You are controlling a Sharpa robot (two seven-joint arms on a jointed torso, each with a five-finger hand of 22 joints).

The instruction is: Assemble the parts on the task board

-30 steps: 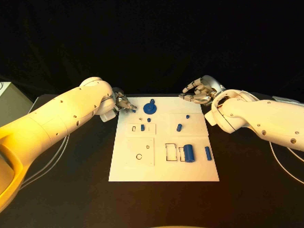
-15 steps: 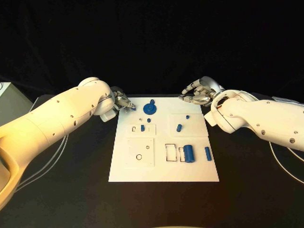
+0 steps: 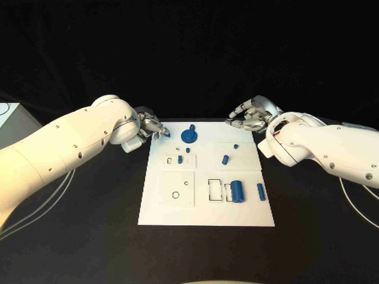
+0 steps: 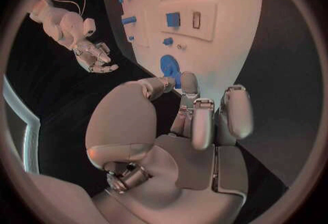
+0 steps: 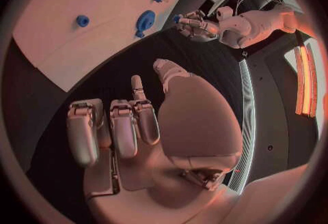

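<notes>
Board: the white task board [image 3: 206, 201] lies in the middle of the head view on the black table [image 3: 326, 236], its long side running away from the robot
Left hand: the left hand [image 3: 148, 131] sits just left of the board's upper left corner; its fingers are curled in together and hold a small blue peg at their tips
Right hand: the right hand [image 3: 247, 117] hangs just above and right of the board's upper right corner, off the board; its fingers are curled in, nothing between them
Round part: a blue disc [image 3: 189, 135] lies near the board's top edge, right of the left hand
Big part: a blue cylinder [image 3: 237, 191] lies on the board's lower right area, with a slim blue bar [image 3: 259, 190] just right of it
Small parts: a short blue peg [image 3: 225, 158] lies at middle right, another [image 3: 180, 159] at middle left
</notes>
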